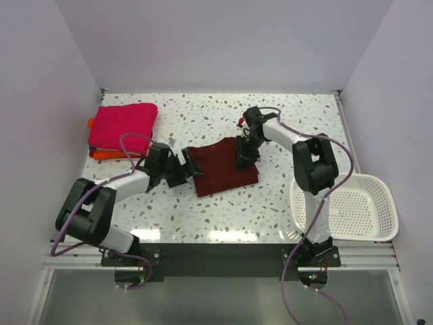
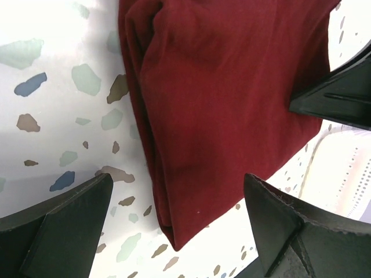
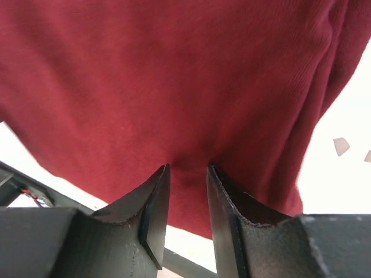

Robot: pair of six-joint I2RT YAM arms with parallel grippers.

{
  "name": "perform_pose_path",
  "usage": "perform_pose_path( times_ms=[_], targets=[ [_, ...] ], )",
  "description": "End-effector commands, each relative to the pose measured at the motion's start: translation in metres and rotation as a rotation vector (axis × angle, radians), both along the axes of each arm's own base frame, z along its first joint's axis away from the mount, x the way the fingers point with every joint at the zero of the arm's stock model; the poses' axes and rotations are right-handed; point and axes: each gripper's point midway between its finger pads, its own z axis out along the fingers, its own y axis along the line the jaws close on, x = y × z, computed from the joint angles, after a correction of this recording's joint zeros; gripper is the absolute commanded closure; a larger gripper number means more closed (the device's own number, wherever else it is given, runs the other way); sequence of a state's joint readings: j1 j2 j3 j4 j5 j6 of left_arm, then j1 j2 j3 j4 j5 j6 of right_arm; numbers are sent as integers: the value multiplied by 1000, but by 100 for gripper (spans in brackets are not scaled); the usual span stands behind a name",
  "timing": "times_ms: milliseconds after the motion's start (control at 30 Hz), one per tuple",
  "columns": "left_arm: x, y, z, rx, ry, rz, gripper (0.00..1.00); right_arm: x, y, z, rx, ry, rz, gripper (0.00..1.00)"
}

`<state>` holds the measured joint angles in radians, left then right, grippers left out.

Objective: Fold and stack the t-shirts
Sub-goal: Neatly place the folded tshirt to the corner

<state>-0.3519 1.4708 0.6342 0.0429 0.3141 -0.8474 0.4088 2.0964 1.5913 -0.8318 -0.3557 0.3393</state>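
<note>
A dark maroon t-shirt (image 1: 220,169) lies folded into a rectangle in the middle of the table. My right gripper (image 1: 243,157) comes down on its far right edge. In the right wrist view the gripper (image 3: 188,168) is closing over the maroon cloth (image 3: 174,75), with a gap still between the two fingers. My left gripper (image 1: 193,168) sits at the shirt's left edge. In the left wrist view it stands wide open (image 2: 178,179) over the folded corner of the shirt (image 2: 220,104), touching nothing. A magenta-pink t-shirt (image 1: 125,125) lies folded on an orange one (image 1: 101,154) at the back left.
A white slotted basket (image 1: 369,177) sits at the table's right edge, beside the right arm's base. White walls close in the table at the back and on both sides. The right gripper's finger (image 2: 339,92) shows at the right of the left wrist view.
</note>
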Motion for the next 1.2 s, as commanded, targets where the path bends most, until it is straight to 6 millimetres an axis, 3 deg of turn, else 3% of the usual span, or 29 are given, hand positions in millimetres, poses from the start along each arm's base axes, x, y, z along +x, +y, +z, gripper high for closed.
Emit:
perform_pose_path(
  times_ms=[0, 300, 500, 767, 1067, 1167],
  targets=[
    [9, -9, 5, -90, -29, 33, 0, -9, -6, -16, -45, 35, 8, 65],
    [-3, -8, -28, -47, 75, 62, 0, -22, -15, -32, -82, 67, -1, 65],
    [-15, -30, -48, -6, 146, 17, 0, -15, -12, -24, -69, 41, -7, 66],
    [-5, -57, -52, 37, 149, -25, 2, -22, -3, -23, -47, 49, 5, 66],
    [5, -67, -58, 88, 164, -25, 27, -37, 8, -27, -26, 61, 29, 66],
    [2, -63, -65, 143, 214, -10, 46, -37, 12, -26, -20, 57, 33, 67]
  ],
)
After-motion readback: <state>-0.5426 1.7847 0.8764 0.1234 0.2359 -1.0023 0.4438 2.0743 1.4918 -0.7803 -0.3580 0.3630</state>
